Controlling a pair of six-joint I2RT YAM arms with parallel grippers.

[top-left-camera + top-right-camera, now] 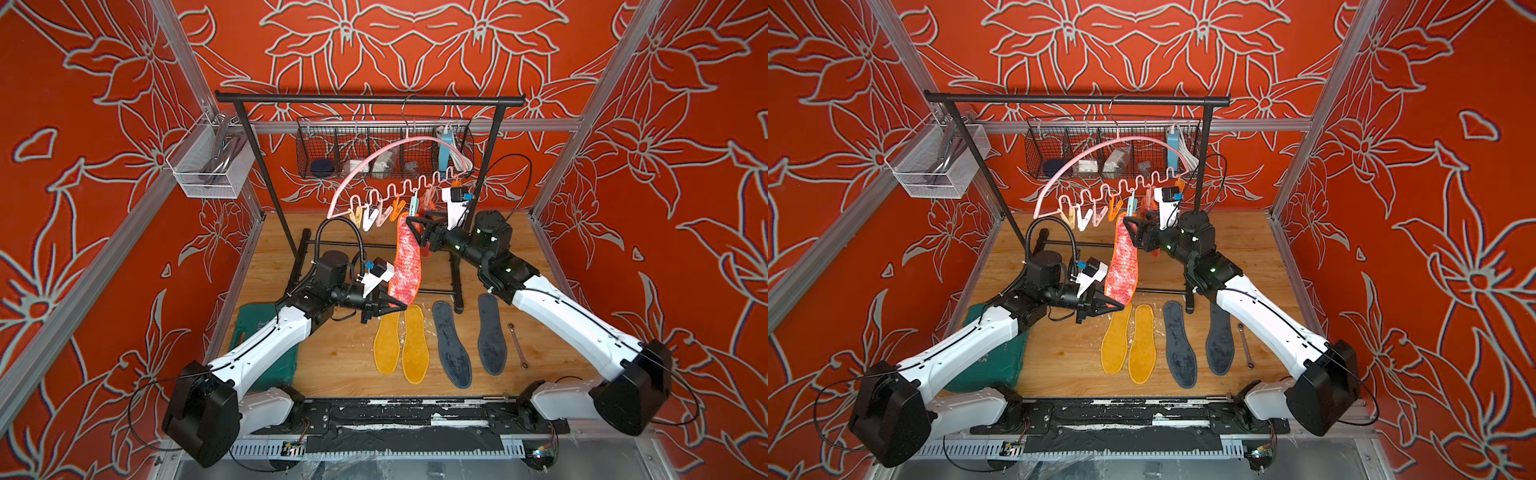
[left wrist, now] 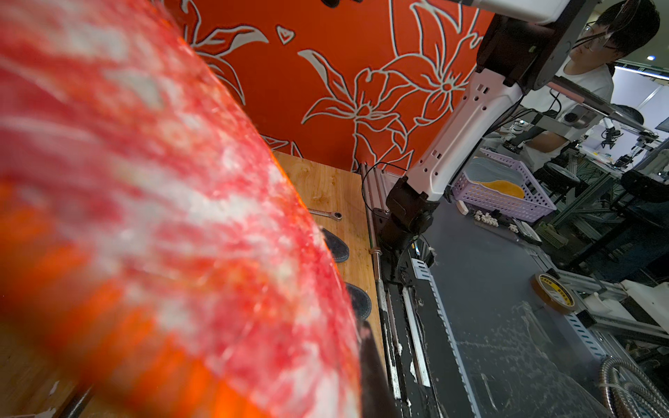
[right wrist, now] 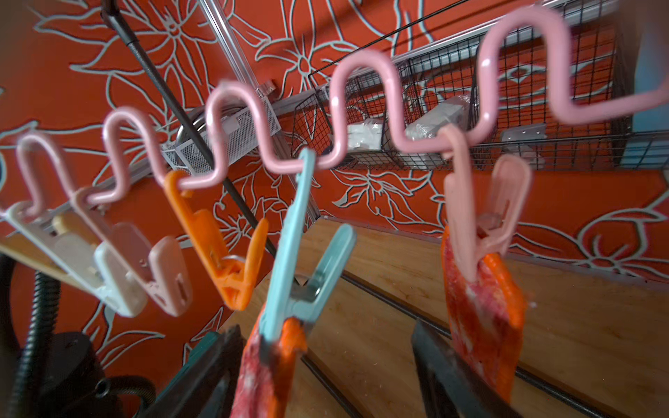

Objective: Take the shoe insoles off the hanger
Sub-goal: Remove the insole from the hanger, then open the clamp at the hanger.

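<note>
Left gripper (image 1: 400,306) is clamped on the bottom end of a red-pink insole (image 1: 407,266); the fabric fills the left wrist view. Right gripper (image 3: 325,354) has its jaws apart, straddling that insole's top end just under the teal clothespin (image 3: 300,260) that pins it to the hanger (image 3: 593,115). Can't tell if it's touching. Second red-pink insole (image 3: 485,318) hangs from the pink clothespin (image 3: 470,217), just beside one right finger. Yellow insoles (image 1: 415,349) and grey insoles (image 1: 452,345) lie flat, side by side on the worktop (image 1: 332,361), mid-width toward its front edge.
</note>
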